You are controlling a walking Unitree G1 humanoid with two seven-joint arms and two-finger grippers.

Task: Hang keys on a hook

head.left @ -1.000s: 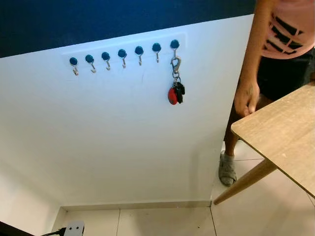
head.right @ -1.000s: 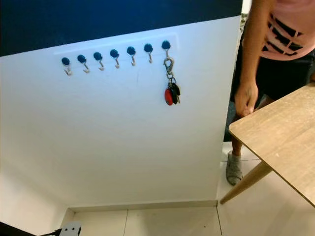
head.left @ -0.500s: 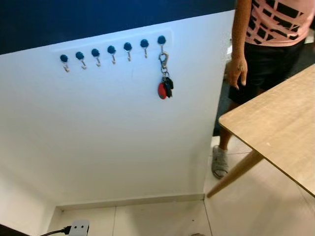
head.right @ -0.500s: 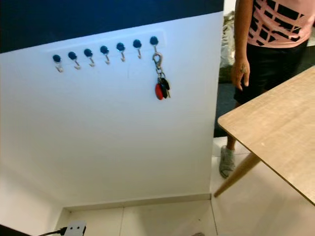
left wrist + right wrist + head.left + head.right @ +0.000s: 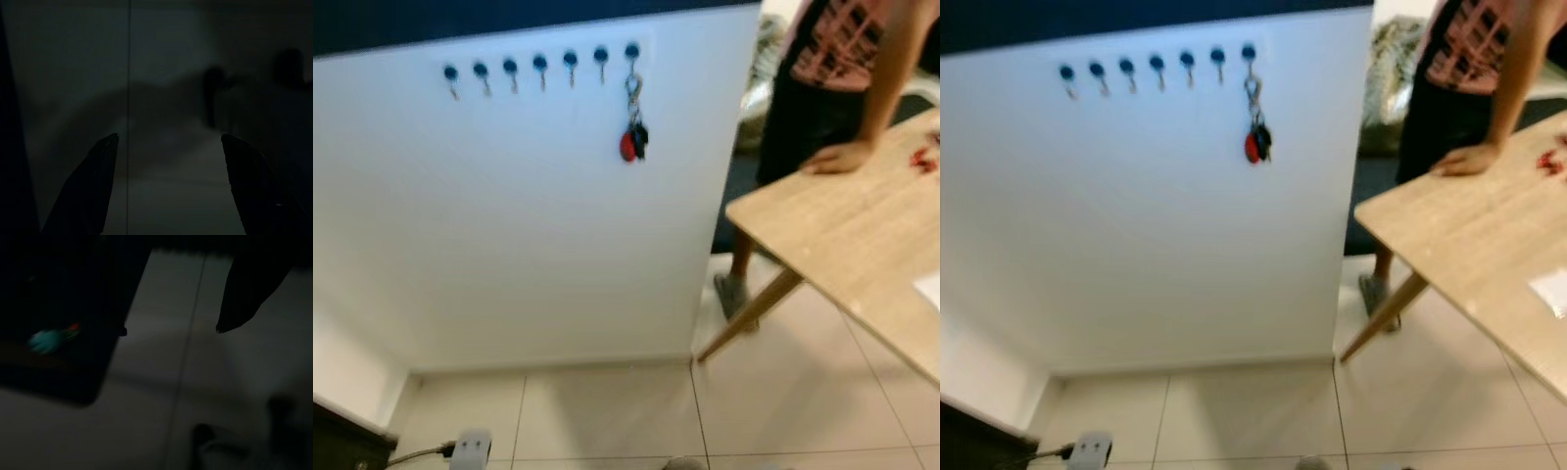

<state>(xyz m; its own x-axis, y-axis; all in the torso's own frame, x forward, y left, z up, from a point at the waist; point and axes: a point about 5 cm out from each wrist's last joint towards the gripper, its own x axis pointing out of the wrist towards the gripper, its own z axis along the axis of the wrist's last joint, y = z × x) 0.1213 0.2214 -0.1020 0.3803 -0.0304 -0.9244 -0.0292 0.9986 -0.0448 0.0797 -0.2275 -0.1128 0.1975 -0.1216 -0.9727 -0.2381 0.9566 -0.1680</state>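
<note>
Fingers of the left gripper [image 5: 166, 147] and right gripper [image 5: 171, 330] apparently spread apart, empty, over dim floor. The red-tagged key bunch [image 5: 631, 137] hangs straight down from the rightmost blue-knobbed hook [image 5: 631, 54].

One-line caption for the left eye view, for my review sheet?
Keys with a red fob hang from the rightmost hook on the white wall, while a person's hand rests on the wooden table.

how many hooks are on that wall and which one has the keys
7 blue-knobbed metal hooks run in one row along the top of the white wall. The bunch of keys with a red fob hangs from the rightmost hook; the other six are bare.
</note>
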